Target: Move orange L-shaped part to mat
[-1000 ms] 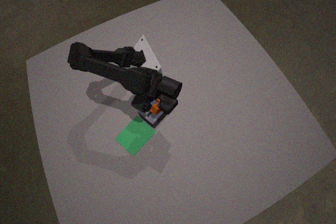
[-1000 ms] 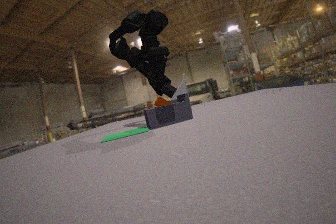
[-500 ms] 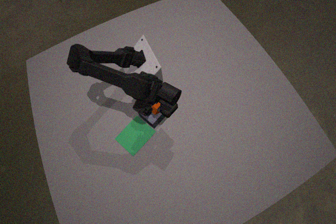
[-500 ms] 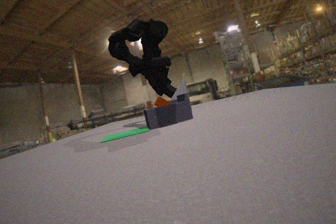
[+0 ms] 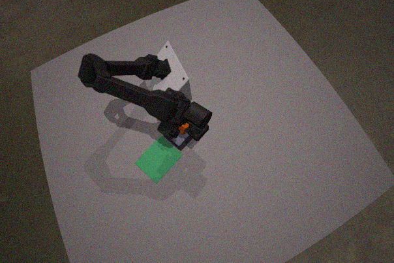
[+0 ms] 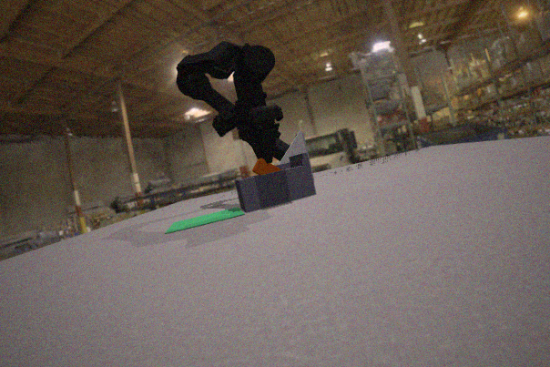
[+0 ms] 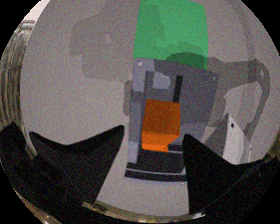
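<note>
Orange shows above the wall of the grey tray, where 1 end of the L-shaped part is tipped up. The rest of the part is down inside the tray, partly hidden in the exterior view.

The tool is spread, its 2 fingers apart and pinching nothing. It is low over the tray, with the fingertips to either side of the orange part in the wrist view; whether either touches it, I cannot tell.

In the top view, the tray is nearer the left edge of the surface than the right edge. The green mat lies flat beside the tray, closer to that left edge. A pale plate is on the tray's other side, toward the surface's top corner.
</note>
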Robot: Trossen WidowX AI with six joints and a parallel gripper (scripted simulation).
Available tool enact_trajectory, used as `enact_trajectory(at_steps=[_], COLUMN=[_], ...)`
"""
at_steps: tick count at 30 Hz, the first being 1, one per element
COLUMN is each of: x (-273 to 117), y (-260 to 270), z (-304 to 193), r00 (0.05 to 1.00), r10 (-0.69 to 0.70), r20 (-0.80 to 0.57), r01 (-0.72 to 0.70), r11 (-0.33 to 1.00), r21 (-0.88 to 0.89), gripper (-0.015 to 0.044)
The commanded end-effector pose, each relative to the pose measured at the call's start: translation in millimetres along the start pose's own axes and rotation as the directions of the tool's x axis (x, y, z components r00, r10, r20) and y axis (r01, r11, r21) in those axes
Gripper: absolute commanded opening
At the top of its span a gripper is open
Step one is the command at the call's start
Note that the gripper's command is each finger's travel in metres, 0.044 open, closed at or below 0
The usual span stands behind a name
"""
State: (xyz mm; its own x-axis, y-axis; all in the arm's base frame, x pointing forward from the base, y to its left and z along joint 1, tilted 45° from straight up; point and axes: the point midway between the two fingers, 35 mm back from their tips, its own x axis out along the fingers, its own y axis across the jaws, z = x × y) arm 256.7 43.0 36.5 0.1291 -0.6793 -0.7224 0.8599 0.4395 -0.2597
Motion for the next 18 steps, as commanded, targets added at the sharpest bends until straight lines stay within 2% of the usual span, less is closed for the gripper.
enact_trajectory(at_steps=[1, 9, 14, 18], x=[7.5, 17.8, 13.8, 13.8], y=[-1.2, -2.1, -1.1, -1.1], z=[0.0, 0.3, 0.3, 0.3], r00=[1.000, 1.000, 1.000, 1.000], r10=[-0.002, -0.003, -0.002, -0.002], r20=[0.006, 0.008, 0.001, 0.001], r01=[0.002, 0.003, 0.002, 0.002], r11=[1.000, 1.000, 1.000, 1.000], r21=[-0.006, -0.005, 0.000, 0.000], gripper=[0.0280, 0.0280, 0.0149, 0.0122])
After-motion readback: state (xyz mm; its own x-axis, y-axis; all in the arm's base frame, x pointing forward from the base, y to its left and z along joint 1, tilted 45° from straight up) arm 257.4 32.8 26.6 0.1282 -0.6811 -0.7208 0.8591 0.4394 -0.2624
